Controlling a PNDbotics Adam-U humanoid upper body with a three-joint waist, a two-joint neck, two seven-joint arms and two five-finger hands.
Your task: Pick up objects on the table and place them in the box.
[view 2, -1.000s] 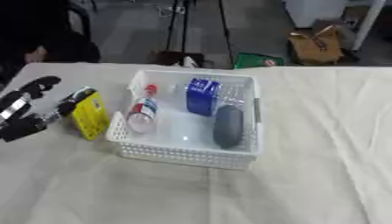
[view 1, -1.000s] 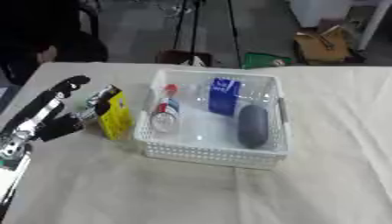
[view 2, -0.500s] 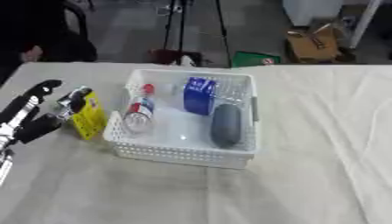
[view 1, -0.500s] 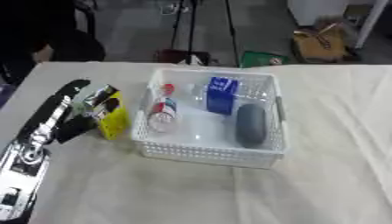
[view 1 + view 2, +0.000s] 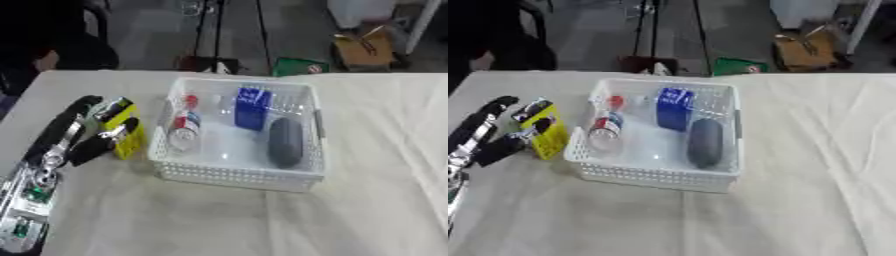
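Left robot hand (image 5: 83, 137) is closing around the yellow packet (image 5: 125, 131), thumb under, fingers over its top. The packet is standing on the table (image 5: 219, 220) just left of the white basket (image 5: 236, 172), not touching its wall. Bottle (image 5: 185, 131), blue-labelled bottle (image 5: 252, 107) and dark oblong case (image 5: 285, 142) are lying inside. Likely best: lift straight up to clear the rim, then cross into the free space. Right hand is not showing.

Pack (image 5: 125, 131) left of box (image 5: 234, 176), not touching.
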